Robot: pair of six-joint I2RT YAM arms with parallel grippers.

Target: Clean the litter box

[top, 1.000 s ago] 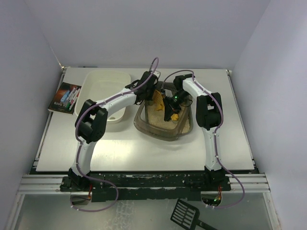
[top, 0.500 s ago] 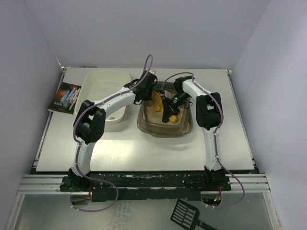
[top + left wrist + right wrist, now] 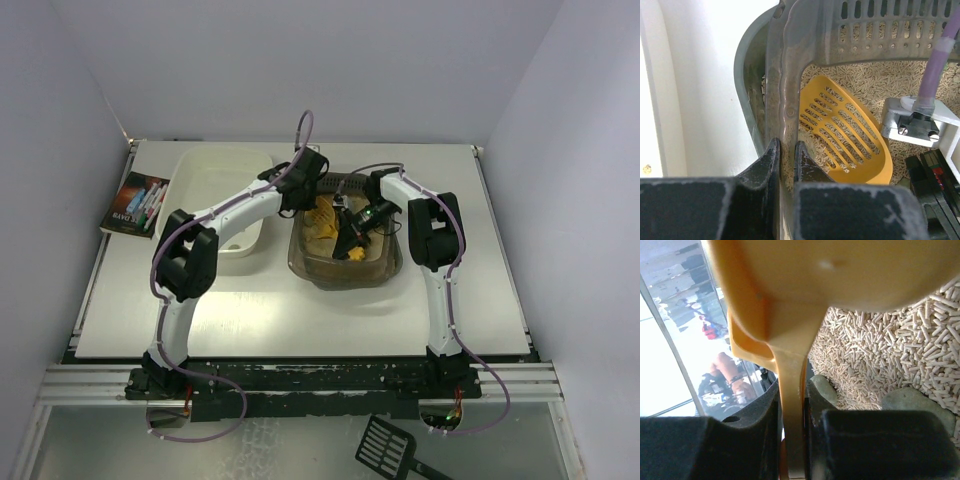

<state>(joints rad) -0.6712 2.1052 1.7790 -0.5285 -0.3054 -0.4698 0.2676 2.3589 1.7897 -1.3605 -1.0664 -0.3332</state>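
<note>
Litter box [image 3: 340, 280] sat just right of the table's [image 3: 250, 310] centre, long axis running 12 to 6 o'clock. Against the frame a second earlier its near-left corner had swung in toward 3 o'clock, so the tray lay squarer to the table edge; the far end barely moved.

Left gripper [image 3: 785, 150] had its fingers pressed onto the box's wall at the far-left corner, one inside and one outside, pinching the rim. Right gripper [image 3: 792, 390] was clamped on the handle of the yellow scoop [image 3: 845, 135], fingers tight on either side of it. It had shifted toward 7 o'clock within the box since the earlier frame. The slotted blade lay over the beige pellets at the box's 11 o'clock end.

Right wrist view: two grey-green lumps [image 3: 912, 402] on the pellets by the fingers — the scoop's underside blocked most of the litter beyond.

Surroundings: white tub [image 3: 215, 190] at the box's 9 o'clock, near but apart; the left arm crossed over its right side. A book [image 3: 135, 203] further out at 9 o'clock, just beside the tub. A black scoop [image 3: 390, 447] lay off the table at 6 o'clock, beyond the base rail.

Count — one litter box, one tub, one book, two scoops, two lumps seen.
</note>
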